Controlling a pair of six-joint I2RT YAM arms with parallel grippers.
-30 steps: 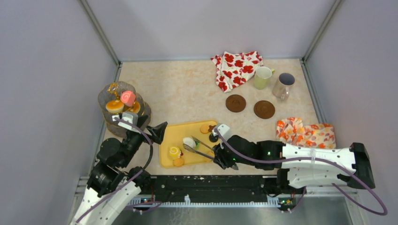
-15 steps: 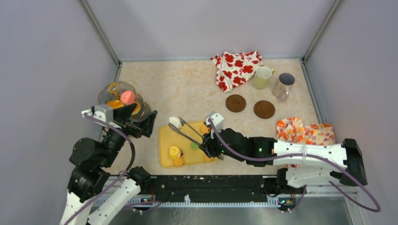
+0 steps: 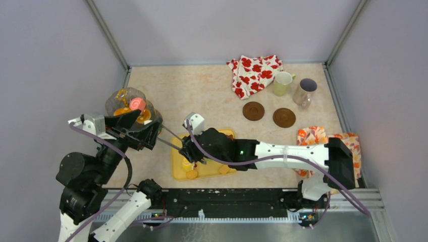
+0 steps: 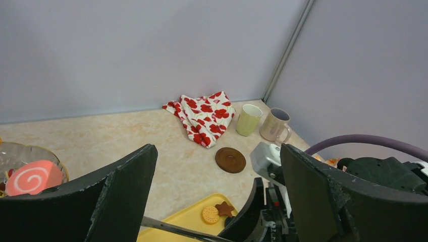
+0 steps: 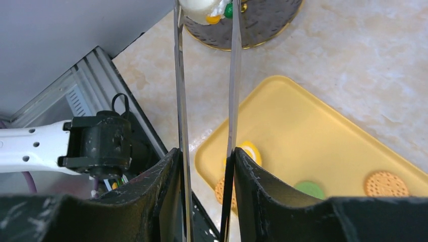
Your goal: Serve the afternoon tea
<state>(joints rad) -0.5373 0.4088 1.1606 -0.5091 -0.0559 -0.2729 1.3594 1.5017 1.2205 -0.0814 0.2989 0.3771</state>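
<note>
Right gripper (image 5: 204, 164) clamps tongs (image 5: 180, 91); tong tips, top of wrist frame, pinch white sweet (image 5: 199, 5). Probably light, smooth, slippery; squeeze its sides gently. Left gripper (image 4: 217, 151) spread, empty.

Robot lab test cell, not a home. Plain grey panel walls (image 3: 227, 25) on three sides, aluminium corner posts (image 3: 107, 35), marble-look worktop (image 3: 202, 96) boxed in between. Left arm (image 3: 83, 176) and right arm (image 3: 287, 150) bolted to a black rail (image 3: 227, 201) at the near edge, purple cables (image 4: 363, 139) exposed. Toy sweets (image 3: 192, 174) on a yellow tray (image 3: 208, 171) look like plastic props.
</note>
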